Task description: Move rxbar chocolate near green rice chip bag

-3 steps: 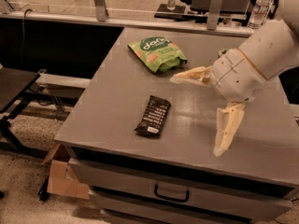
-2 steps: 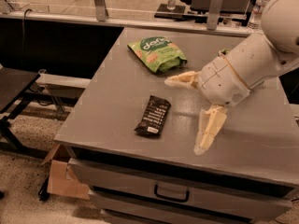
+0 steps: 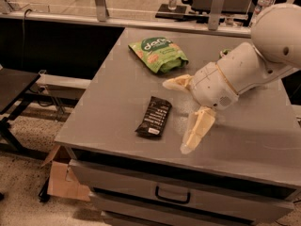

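Note:
The rxbar chocolate (image 3: 154,117), a slim black wrapper with a small white label at its near end, lies flat on the grey table (image 3: 113,93). The green rice chip bag (image 3: 158,54) lies further back on the table. My gripper (image 3: 179,117) hangs just right of the bar, with one cream finger (image 3: 196,130) pointing down toward the front edge and the other (image 3: 177,83) pointing left, between the bar and the bag. The fingers stand wide apart and hold nothing.
The table has drawers below with a dark handle (image 3: 172,196). A cardboard box (image 3: 63,177) sits on the floor at the left. A dark bench (image 3: 14,86) stands left of the table. Bottles and a rail line the back.
The arm has moved left, bringing the gripper from the table's right side to just beside the bar. The bar and bag have not moved.

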You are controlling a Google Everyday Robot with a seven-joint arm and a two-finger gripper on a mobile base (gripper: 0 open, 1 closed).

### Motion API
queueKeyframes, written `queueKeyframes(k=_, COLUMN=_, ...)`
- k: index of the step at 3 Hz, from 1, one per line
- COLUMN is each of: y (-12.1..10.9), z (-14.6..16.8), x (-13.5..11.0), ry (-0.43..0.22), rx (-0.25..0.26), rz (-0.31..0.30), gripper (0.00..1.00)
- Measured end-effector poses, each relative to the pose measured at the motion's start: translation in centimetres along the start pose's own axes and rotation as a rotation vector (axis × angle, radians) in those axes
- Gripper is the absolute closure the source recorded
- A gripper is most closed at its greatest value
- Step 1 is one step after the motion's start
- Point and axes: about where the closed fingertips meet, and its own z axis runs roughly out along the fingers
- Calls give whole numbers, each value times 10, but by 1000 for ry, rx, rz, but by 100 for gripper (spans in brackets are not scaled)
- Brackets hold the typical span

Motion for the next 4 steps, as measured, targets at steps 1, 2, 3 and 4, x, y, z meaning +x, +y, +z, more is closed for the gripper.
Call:
queueKeyframes(k=1, y=-3, z=-1, x=0, ry=-3, rx=14, rz=5, gripper=0)
queueKeyframes(k=2, y=-22, z=-7, x=-1, ry=-25, rx=126, rz=45, gripper=0)
queueKeyframes(k=3, y=-36, z=-36, x=4, ry=-54, rx=354, rz=207, gripper=0)
queueKeyframes(k=4, y=-44, z=-50, x=10, ry=-74, rx=431, rz=321, gripper=0)
